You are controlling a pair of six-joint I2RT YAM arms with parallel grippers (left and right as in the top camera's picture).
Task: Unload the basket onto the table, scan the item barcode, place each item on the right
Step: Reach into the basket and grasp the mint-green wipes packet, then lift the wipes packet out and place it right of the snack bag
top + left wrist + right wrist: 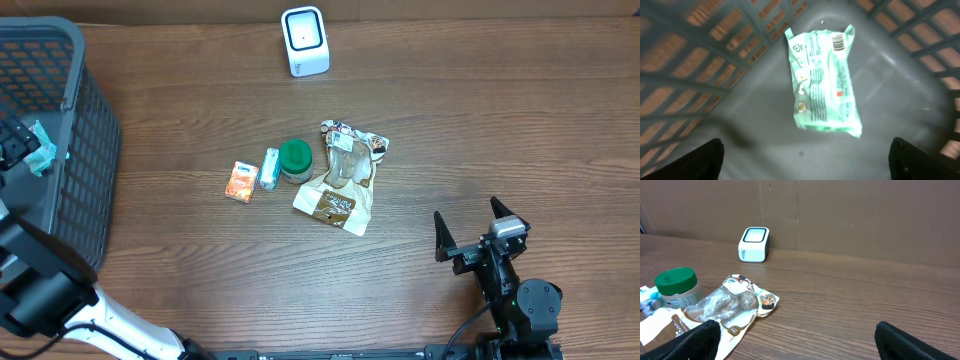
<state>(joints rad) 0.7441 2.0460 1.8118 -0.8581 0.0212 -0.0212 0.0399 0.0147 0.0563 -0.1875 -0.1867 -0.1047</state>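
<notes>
Basket (pixel 90 170) cropped at left edge; packet (pixel 825 82) print blurred.

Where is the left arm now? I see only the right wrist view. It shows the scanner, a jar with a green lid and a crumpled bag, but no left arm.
Observer: The left gripper hangs over the grey basket at the left edge, with its jaws open.
Operator: Does it hold anything?
Observer: No. A mint-green packet is below it inside the basket, not gripped, and its barcode faces up.
Operator: What is further left of the items I see?
Observer: An orange packet lies at the left end of the row, next to a small teal-white packet.
</notes>
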